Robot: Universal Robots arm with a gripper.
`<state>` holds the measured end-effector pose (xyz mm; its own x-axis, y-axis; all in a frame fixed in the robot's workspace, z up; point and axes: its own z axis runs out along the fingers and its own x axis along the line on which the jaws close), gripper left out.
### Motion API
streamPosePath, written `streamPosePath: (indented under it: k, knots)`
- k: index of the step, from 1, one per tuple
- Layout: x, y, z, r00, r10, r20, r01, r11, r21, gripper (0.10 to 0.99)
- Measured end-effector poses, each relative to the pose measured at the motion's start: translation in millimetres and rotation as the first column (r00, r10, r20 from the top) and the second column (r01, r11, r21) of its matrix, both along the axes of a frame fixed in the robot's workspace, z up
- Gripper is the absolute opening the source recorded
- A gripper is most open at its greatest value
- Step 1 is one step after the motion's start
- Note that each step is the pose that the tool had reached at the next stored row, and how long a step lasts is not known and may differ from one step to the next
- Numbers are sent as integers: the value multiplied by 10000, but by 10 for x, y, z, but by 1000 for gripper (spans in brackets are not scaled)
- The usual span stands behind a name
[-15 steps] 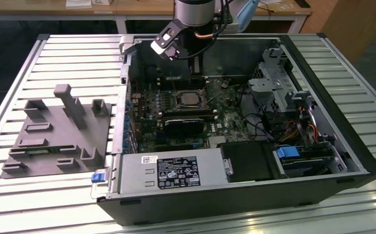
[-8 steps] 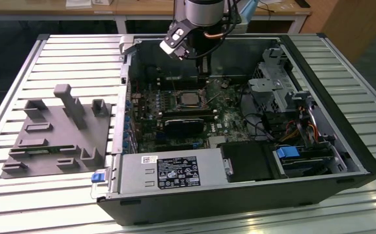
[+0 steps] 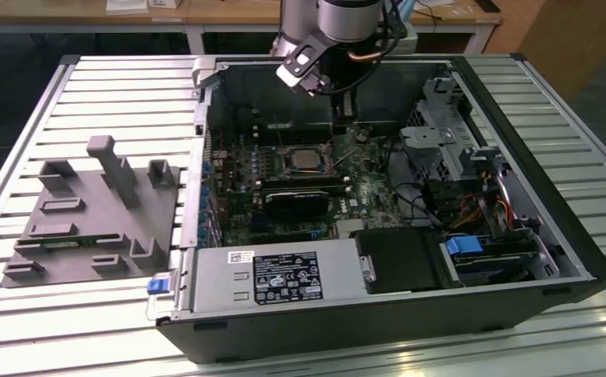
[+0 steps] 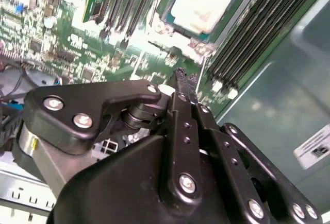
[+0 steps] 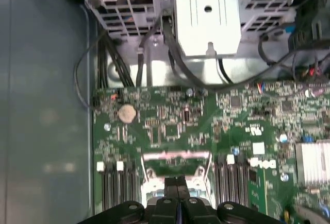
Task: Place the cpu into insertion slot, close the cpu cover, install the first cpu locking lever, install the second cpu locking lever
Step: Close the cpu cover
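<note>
— Where is the cpu [image 4: 201,3]?

— Seated in the insertion slot [image 3: 277,162], silver top up. The slot sits near the middle of the motherboard [image 5: 170,116], on the side away from the power supply box [image 3: 271,276], with the black heatsink [image 3: 297,203] between them.

— And the gripper [image 5: 177,182]?

— Closed. In both wrist views its two black fingertips [image 4: 180,75] press together with nothing between them. They hang just beside the slot, above the green board. Whether they touch the board, I cannot tell.

— Anything outside the computer case [image 3: 387,326]?

— A grey fixture block [image 3: 93,228] lies on the slatted table [image 3: 30,330], toward the edge at the exterior view's left, well apart from the arm.
</note>
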<state>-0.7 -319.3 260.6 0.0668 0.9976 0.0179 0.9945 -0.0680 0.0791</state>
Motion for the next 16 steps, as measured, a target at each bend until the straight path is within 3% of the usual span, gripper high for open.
streamPosePath:
  k: [11,16]
  knots:
    - [357,0,-1,10000,-2,-6,2,10000,1,106]
    - [461,1,-21,10000,-2,-11,2,10000,1,106]
